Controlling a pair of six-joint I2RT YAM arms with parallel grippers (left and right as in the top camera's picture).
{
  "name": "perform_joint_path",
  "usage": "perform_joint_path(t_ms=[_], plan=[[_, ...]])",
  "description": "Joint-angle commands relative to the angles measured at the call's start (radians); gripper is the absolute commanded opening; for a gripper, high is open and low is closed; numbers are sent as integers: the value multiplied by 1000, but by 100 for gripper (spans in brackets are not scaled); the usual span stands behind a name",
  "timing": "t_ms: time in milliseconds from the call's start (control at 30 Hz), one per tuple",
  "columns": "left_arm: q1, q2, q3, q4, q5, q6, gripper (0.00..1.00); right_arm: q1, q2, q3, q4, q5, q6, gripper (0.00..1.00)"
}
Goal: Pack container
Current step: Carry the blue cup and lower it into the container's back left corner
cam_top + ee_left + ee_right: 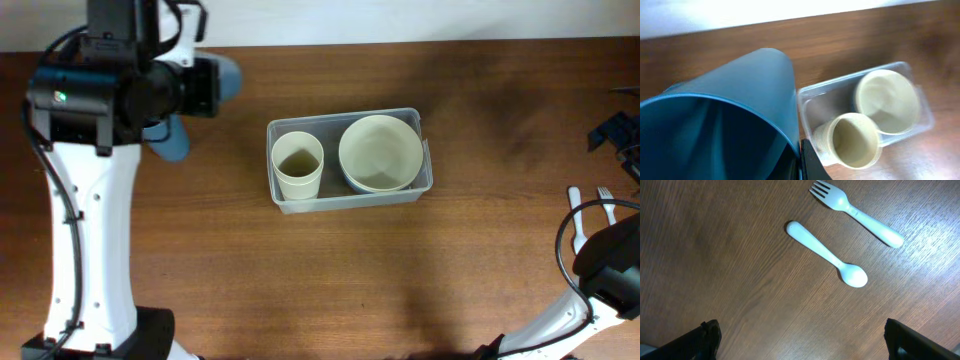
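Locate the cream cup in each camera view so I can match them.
Overhead: cream cup at centre, in the container, left end.
Left wrist: cream cup lower right, container's near end.
Right wrist: not in view.
Shared landmark: cream bowl beside it.

The counter is lit evenly from above, with soft shadows. In the left wrist view the blue cup is blurred, the background overexposed.

A brown wood-grain table is filling nearly the whole scene, with soft light casting faint shadows across it. Along its far edge a pale strip is showing.
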State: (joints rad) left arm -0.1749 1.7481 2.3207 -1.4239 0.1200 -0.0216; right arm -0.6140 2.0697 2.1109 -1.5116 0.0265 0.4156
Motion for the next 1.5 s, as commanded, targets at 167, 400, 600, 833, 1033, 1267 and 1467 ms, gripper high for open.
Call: perform_joint_path(t_ms=[167, 400, 600, 833, 1033, 1267, 1467], plan=[[-120, 25, 18, 3, -37, 27, 2, -2, 2, 0, 2, 11, 4, 99], [-157, 104, 18, -14, -37, 26, 2, -2, 2, 0, 2, 11, 4, 99], [-158, 173, 18, -18, -27, 29, 2, -3, 2, 0, 2, 11, 4, 99], [-159, 223, 18, -63, 60, 53, 1, -3, 3, 0, 2, 11, 4, 99], [-159, 223, 18, -131, 65, 65, 2, -3, 2, 0, 2, 11, 4, 99], [-159, 226, 18, -110, 76, 76, 5, -2, 2, 0, 2, 11, 4, 99], [-159, 227, 18, -79, 75, 94, 12, -2, 3, 0, 2, 11, 4, 99]])
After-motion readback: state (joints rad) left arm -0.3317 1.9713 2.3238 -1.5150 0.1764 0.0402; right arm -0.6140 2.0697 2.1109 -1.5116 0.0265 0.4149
